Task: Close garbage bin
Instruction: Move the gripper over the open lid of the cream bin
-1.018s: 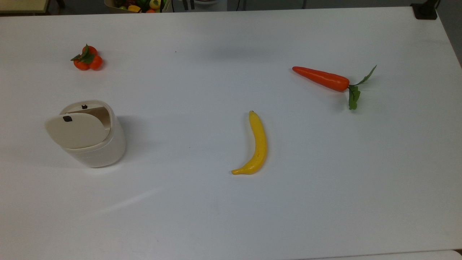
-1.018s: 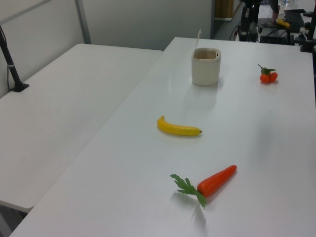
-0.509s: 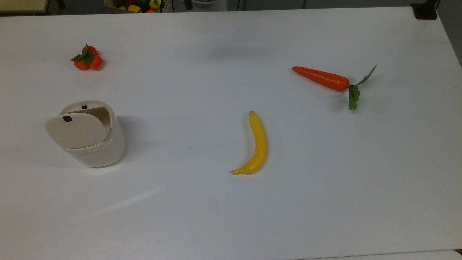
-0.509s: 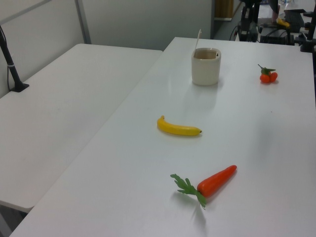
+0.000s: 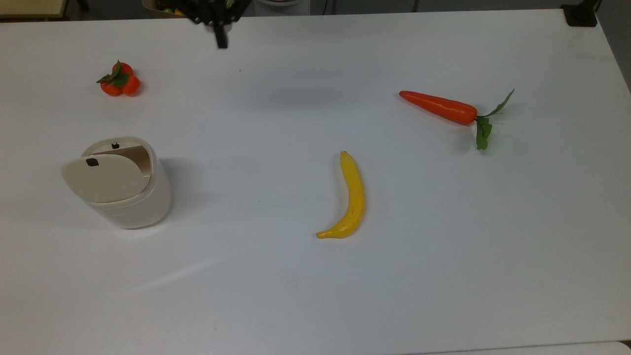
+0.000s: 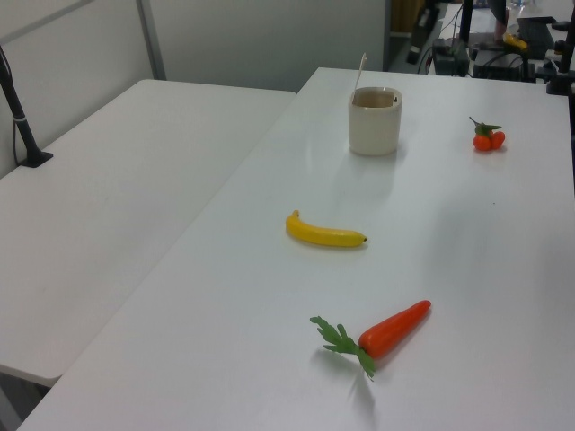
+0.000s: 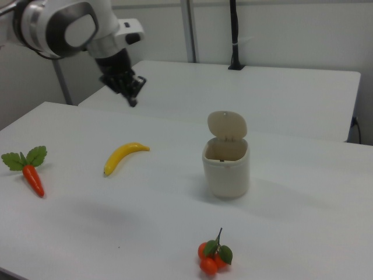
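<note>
The garbage bin [image 5: 129,199] is a cream-white tub standing at the top view's left, and its flat beige lid [image 5: 101,176] is swung up and open. In the right view the garbage bin [image 7: 226,169] stands mid-table with the lid [image 7: 227,125] upright over its rear rim. From the side, the left view shows the garbage bin [image 6: 375,121] with the lid [image 6: 360,72] edge-on. My gripper [image 5: 222,42] hangs above the table's far edge, far from the bin. The gripper [image 7: 133,100] looks shut, with nothing held.
A yellow banana [image 5: 349,197] lies mid-table and a carrot [image 5: 438,107] with green leaves lies at the top view's right. A cluster of small red tomatoes sits beyond the bin. The white table [image 5: 296,296] is bare in front.
My gripper has come into the top view at the upper edge. The bin, its lid and the fruit have not moved.
</note>
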Robot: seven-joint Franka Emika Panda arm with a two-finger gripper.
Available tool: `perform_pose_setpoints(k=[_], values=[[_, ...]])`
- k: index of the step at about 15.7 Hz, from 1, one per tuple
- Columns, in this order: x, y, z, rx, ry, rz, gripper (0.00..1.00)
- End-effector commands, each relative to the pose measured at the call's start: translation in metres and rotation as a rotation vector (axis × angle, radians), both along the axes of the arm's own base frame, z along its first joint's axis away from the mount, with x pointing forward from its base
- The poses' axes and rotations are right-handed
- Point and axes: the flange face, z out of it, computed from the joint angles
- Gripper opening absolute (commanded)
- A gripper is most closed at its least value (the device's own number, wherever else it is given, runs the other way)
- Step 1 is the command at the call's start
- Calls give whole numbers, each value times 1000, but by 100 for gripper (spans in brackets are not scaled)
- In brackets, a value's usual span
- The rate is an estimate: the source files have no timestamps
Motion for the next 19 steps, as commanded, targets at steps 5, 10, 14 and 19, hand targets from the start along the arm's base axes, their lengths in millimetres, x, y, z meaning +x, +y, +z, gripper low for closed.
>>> perform_pose_setpoints(k=[5,10,14,19], values=[[47,-45,-1,-17,-340,-100,0],[75,-67,-21,-50,-500,-145,0],[102,-87,-38,-70,-535,-171,0],[124,-112,-64,-97,-566,-199,0]])
